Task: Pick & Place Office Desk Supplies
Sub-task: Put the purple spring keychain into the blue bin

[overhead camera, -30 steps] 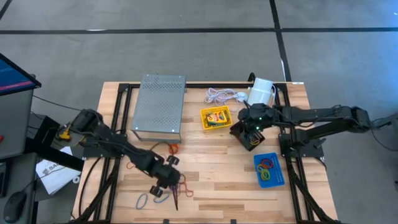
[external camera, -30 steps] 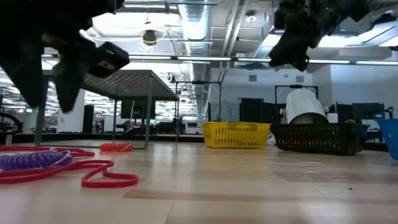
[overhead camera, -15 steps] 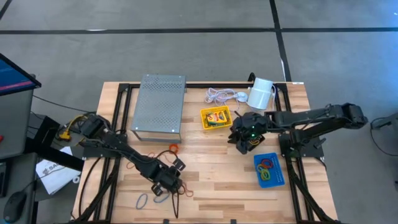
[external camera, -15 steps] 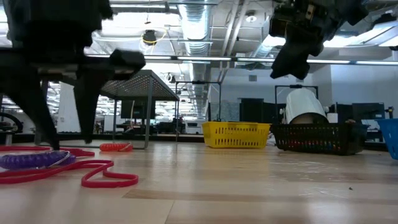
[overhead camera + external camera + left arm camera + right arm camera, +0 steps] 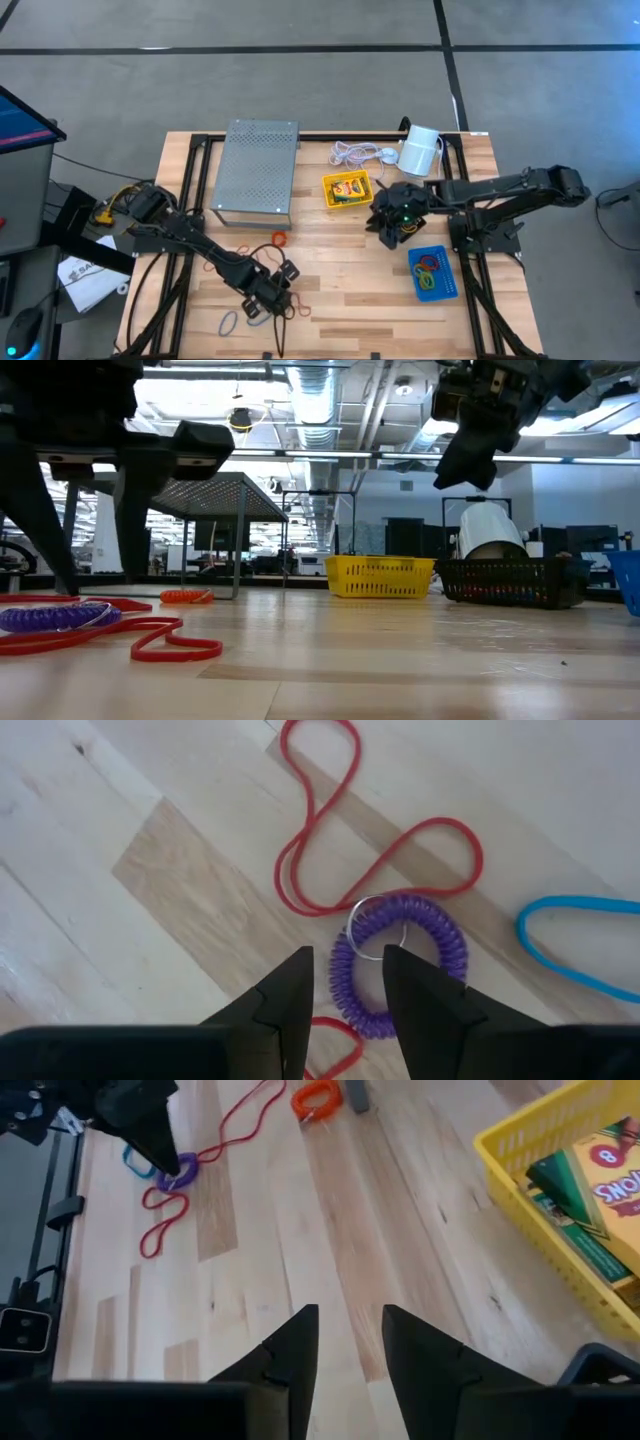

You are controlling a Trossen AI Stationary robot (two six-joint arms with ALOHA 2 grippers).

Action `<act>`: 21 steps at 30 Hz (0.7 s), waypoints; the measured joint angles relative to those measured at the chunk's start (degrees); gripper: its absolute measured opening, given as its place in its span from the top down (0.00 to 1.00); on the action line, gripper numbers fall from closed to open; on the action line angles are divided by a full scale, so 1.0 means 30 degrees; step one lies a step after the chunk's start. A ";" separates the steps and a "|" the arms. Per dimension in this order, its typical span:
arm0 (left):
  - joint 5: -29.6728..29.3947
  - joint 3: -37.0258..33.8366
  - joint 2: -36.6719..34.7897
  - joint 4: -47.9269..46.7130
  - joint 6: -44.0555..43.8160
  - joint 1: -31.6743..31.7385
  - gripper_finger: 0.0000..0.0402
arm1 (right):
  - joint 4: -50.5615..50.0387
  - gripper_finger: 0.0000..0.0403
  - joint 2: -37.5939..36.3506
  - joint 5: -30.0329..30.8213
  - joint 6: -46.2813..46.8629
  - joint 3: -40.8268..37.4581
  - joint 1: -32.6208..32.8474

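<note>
My left gripper (image 5: 347, 960) is open and points down over a purple coil band (image 5: 400, 965) with a metal ring (image 5: 375, 930). The coil lies on the table near the front left, among red rubber-band loops (image 5: 330, 840) and a blue loop (image 5: 580, 945). I cannot tell whether the fingers touch the coil. My right gripper (image 5: 350, 1330) hangs open and holds nothing, above the table beside the yellow tray (image 5: 347, 189), which holds crayon boxes (image 5: 600, 1190). It hides most of the black mesh tray (image 5: 510, 582) from above. The blue tray (image 5: 433, 272) holds several bands.
A grey perforated metal stand (image 5: 257, 170) takes up the far left. A coiled white cord (image 5: 352, 153) and a white cylinder (image 5: 421, 148) lie at the far edge. An orange coil (image 5: 277, 239) and a grey loop (image 5: 230, 322) lie loose on the wood.
My left gripper has rolled about its own axis and sunk a little over the purple coil, so both fingers now stand side by side in the low view. My right gripper has shifted slightly toward the table's front and downward, then kept still.
</note>
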 joint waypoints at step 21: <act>0.0233 0.0030 0.1559 0.0522 0.1913 0.0184 0.79 | 0.0346 0.72 0.0000 0.0002 0.0291 0.0000 0.1104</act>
